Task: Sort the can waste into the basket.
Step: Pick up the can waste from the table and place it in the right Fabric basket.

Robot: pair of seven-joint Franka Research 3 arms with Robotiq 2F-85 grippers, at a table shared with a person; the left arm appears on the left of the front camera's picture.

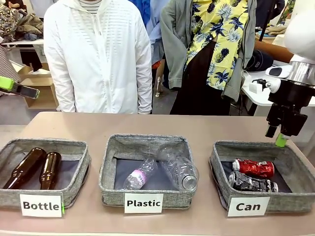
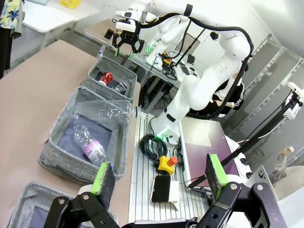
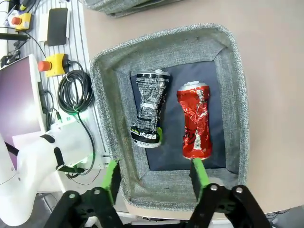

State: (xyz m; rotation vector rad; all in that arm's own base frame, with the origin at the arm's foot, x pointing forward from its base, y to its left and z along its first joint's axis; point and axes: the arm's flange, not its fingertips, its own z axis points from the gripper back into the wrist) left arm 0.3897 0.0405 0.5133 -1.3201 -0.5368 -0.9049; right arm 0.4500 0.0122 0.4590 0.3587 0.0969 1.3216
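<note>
Both crushed cans lie side by side in the grey "Can" basket (image 1: 291, 196) at the table's right: the red can (image 1: 253, 168) behind, the silver can with black print (image 1: 252, 183) in front. My right gripper (image 1: 281, 138) hangs above the basket's far right corner. In the right wrist view its green-padded jaws (image 3: 154, 175) stand open and hold nothing, over the basket's (image 3: 107, 90) near wall, with the silver can (image 3: 149, 107) and red can (image 3: 194, 121) below. My left gripper (image 2: 159, 173) is open and holds nothing, raised off the table's left side (image 1: 10, 86).
The "Plastic" bin (image 1: 110, 172) with clear bottles sits mid-table. At the left is the "Bottle" bin (image 1: 78, 167) with two brown glass bottles. Two people stand at the far edge. Cables and an emergency-stop box (image 2: 166, 164) lie on the robot's side.
</note>
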